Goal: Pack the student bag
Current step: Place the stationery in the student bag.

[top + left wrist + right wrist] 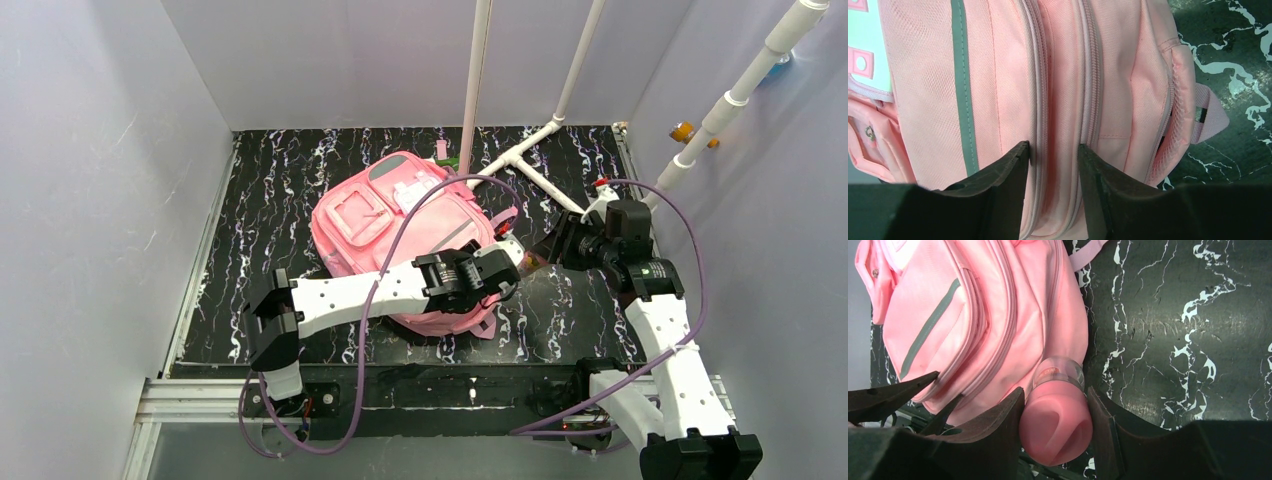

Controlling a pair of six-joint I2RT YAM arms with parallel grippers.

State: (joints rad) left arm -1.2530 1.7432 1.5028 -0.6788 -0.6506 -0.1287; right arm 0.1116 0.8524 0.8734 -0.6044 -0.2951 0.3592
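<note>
The student bag (385, 220), a big pink backpack with a grey strip (964, 90), lies on the black marbled table (260, 210). My left gripper (503, 266) is at the bag's near right end. In the left wrist view this gripper (1053, 150) has its fingers pressed on the fabric band between two closed zippers (1035, 75). My right gripper (548, 250) hovers just right of the bag. It (1055, 395) is shut on a pink-capped clear bottle (1055, 427), whose clear end is just short of the bag's (998, 315) side.
A white pipe frame (530, 150) stands on the back of the table, with a small pink and green item (443, 152) beside its upright. Grey walls enclose the left, back and right. Purple cables (690, 260) loop off both arms.
</note>
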